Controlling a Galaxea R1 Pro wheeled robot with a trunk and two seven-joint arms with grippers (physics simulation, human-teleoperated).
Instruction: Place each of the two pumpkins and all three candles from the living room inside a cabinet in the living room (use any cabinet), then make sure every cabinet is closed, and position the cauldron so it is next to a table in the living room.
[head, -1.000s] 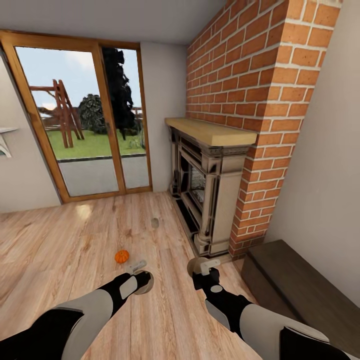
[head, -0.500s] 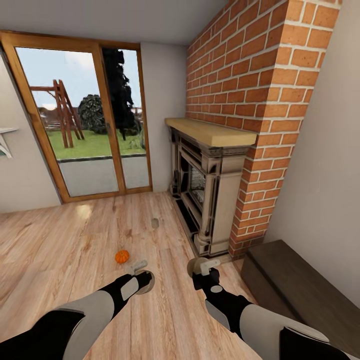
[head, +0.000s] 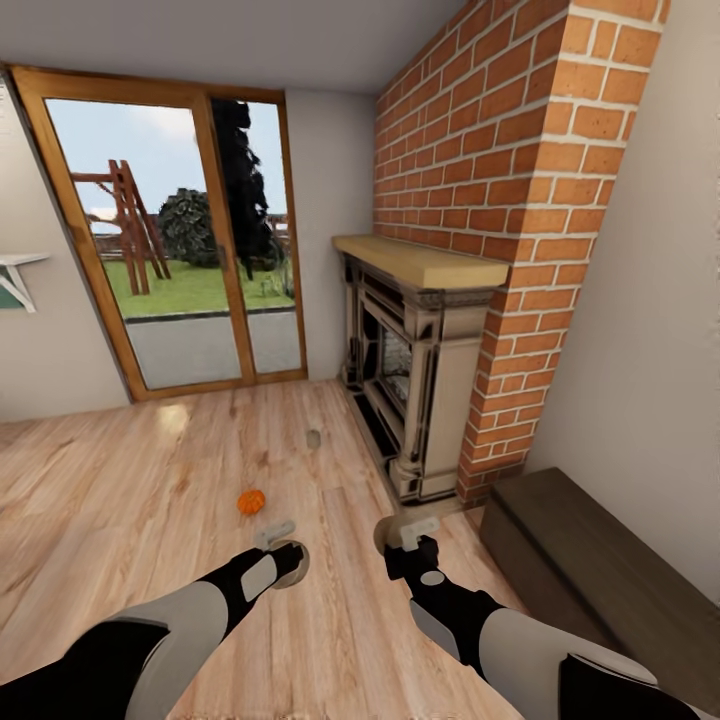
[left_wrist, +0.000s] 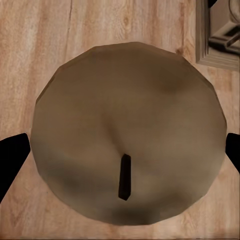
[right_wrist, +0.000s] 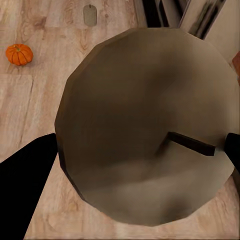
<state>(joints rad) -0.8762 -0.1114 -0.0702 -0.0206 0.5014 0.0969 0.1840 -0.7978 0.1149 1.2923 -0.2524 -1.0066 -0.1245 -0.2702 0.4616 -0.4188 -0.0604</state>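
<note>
Three candles counted. One is clamped in the left gripper (head: 283, 553), the left-hand candle (left_wrist: 127, 132) sitting wick-up between its fingers. A second, the right-hand candle (right_wrist: 145, 125), is held the same way by the right gripper (head: 400, 535). The third candle (head: 313, 437) stands on the plank floor (head: 120, 500) near the fireplace (head: 415, 390). One pumpkin (head: 250, 501) lies on open floor ahead of the left arm. The cabinet (head: 600, 570) runs along the right wall, drawers closed.
</note>
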